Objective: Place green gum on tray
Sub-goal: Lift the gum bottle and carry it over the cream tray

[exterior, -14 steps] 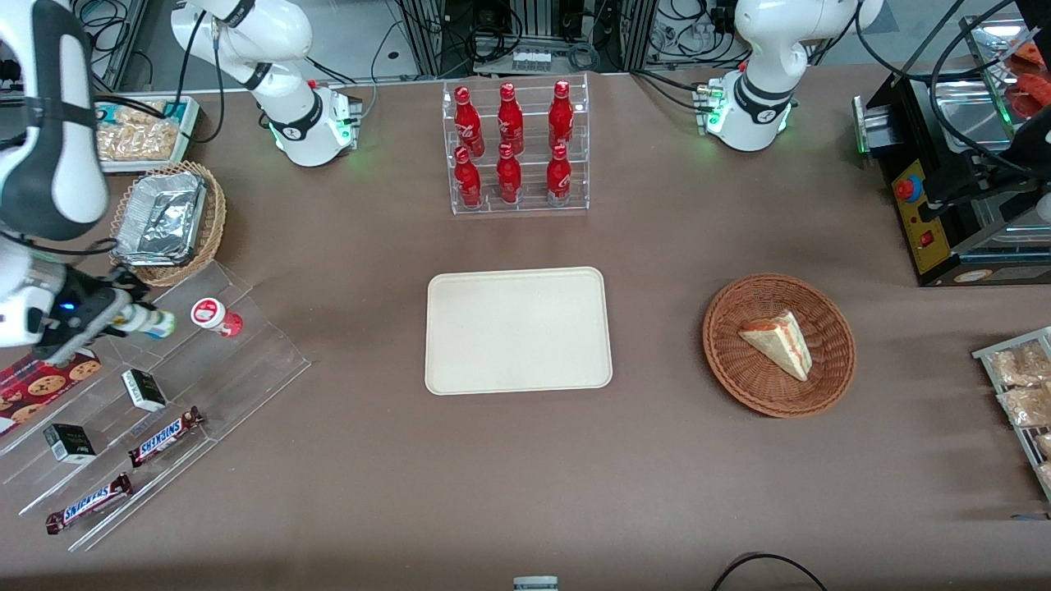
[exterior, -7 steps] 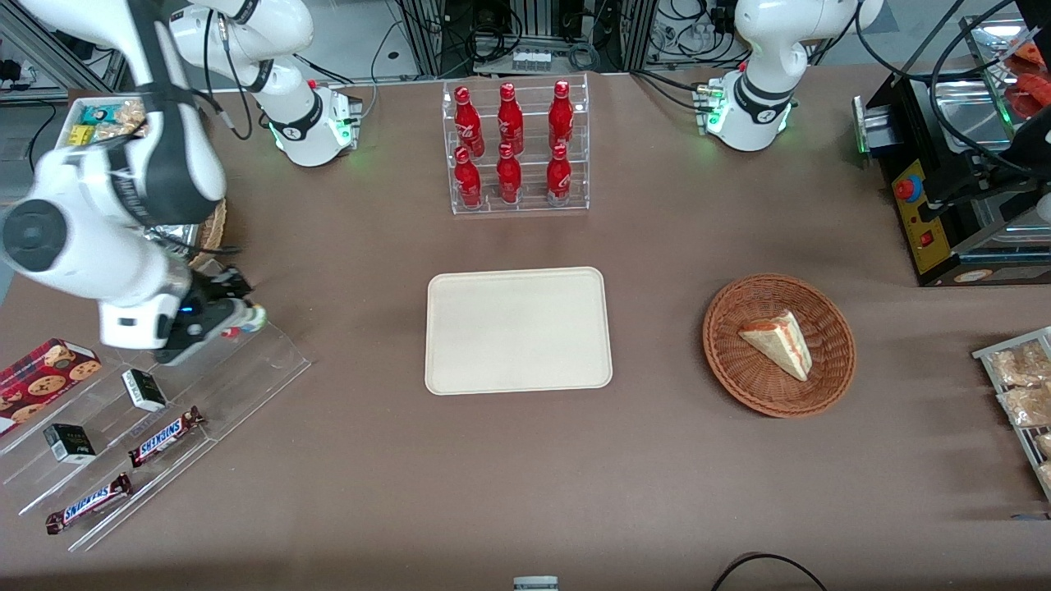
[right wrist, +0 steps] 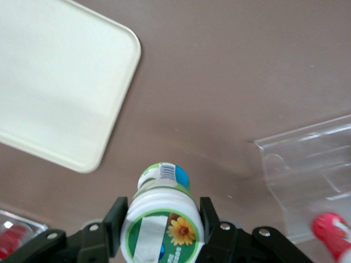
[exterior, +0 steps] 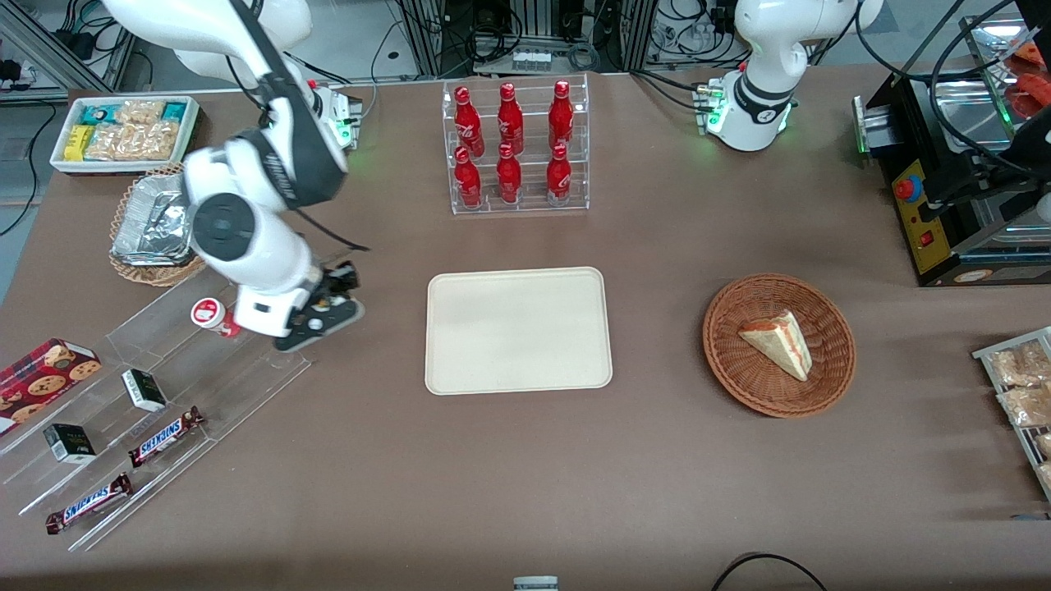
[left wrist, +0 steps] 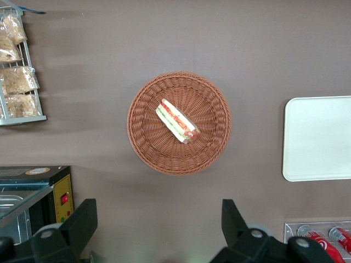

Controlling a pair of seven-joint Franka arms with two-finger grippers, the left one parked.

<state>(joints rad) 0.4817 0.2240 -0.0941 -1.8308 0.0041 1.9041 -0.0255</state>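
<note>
Front view: the gripper (exterior: 322, 310) hangs above the brown surface (exterior: 657, 476), between the clear stepped rack (exterior: 176, 377) and the tray (exterior: 518, 330), near the red-lidded bottle (exterior: 212, 315) on that rack.

Right wrist view: the jaws pinch the green gum (right wrist: 163, 220) by its sides, lid toward the camera. The gum is held above bare surface, apart from the tray's rounded corner (right wrist: 82, 98).
</note>
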